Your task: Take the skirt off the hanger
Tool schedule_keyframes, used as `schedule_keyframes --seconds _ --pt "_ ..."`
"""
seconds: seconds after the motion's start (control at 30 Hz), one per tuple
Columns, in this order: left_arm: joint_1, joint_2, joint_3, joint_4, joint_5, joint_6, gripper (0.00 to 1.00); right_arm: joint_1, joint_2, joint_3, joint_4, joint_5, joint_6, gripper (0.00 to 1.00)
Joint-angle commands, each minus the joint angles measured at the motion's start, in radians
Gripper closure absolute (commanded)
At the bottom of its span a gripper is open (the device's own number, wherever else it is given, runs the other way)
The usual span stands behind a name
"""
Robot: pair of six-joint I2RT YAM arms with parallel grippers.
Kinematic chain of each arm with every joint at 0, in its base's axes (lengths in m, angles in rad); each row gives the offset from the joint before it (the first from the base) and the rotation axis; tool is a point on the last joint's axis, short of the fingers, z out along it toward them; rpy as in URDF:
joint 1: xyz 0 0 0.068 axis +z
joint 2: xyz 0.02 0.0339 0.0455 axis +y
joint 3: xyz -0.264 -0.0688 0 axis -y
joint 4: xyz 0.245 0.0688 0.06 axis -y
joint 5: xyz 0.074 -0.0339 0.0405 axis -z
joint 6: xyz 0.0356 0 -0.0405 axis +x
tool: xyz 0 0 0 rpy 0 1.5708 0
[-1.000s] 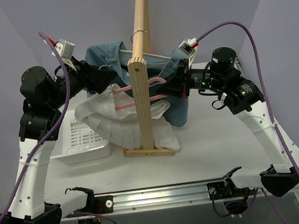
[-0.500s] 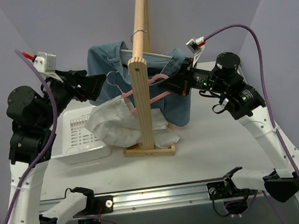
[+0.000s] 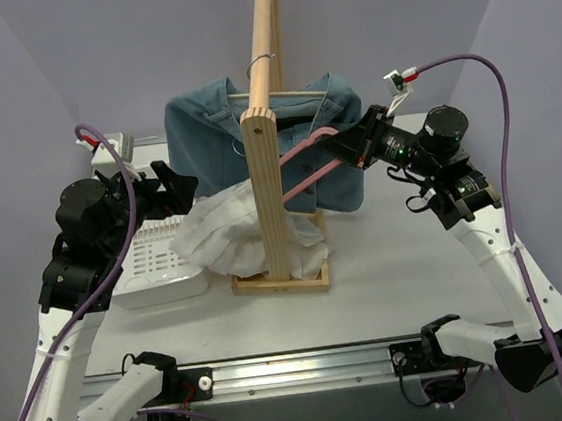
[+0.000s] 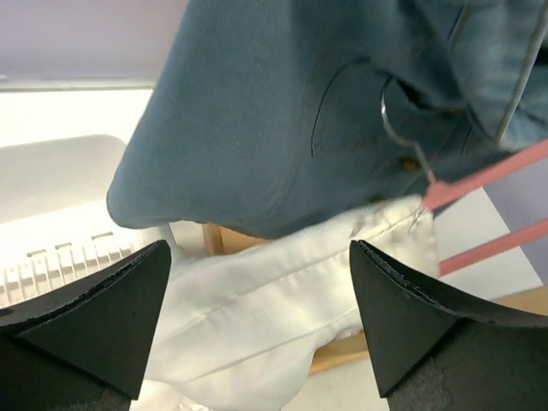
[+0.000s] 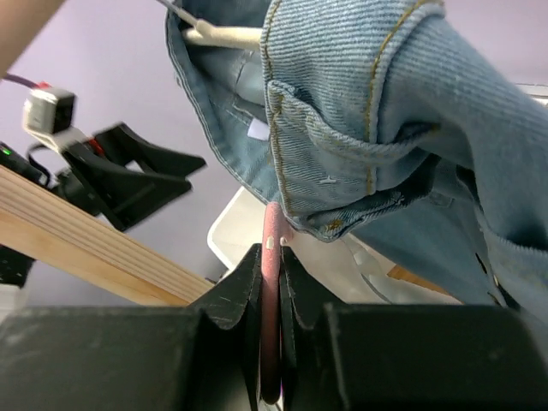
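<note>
The white skirt hangs from the pink hanger's left end by the wooden stand; it also fills the lower left wrist view. The pink hanger slants up to the right in front of the blue denim garment. My right gripper is shut on the hanger's bar. My left gripper is open and empty, just left of and above the skirt, its fingers wide apart. The skirt's top corner lies close to the hanger's bars.
A wooden stand with a long pole rises in the middle. The denim garment hangs from it on an off-white hanger. A white slotted basket sits on the table at the left, under my left arm.
The skirt is still on the hanger's left end. My left gripper has let go and moved down and left. My right gripper has drawn the hanger right.
</note>
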Motion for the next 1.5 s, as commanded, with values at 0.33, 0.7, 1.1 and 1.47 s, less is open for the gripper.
schedule_keyframes --seconds 0.33,0.7,1.1,1.47 --pt "-0.016 -0.065 -0.139 0.053 0.359 0.053 0.06 -0.057 0.001 0.061 0.208 0.050 0.158 1.00" --pt "-0.080 -0.060 -0.319 0.048 0.247 0.000 0.06 -0.058 0.019 0.035 0.353 0.084 0.302 1.00" --pt "-0.123 0.001 -0.380 0.042 0.082 -0.016 0.13 -0.058 0.006 0.006 0.445 0.087 0.393 1.00" --pt "-0.122 -0.022 -0.296 -0.036 0.000 -0.007 0.98 -0.071 -0.001 0.120 0.164 0.098 0.246 1.00"
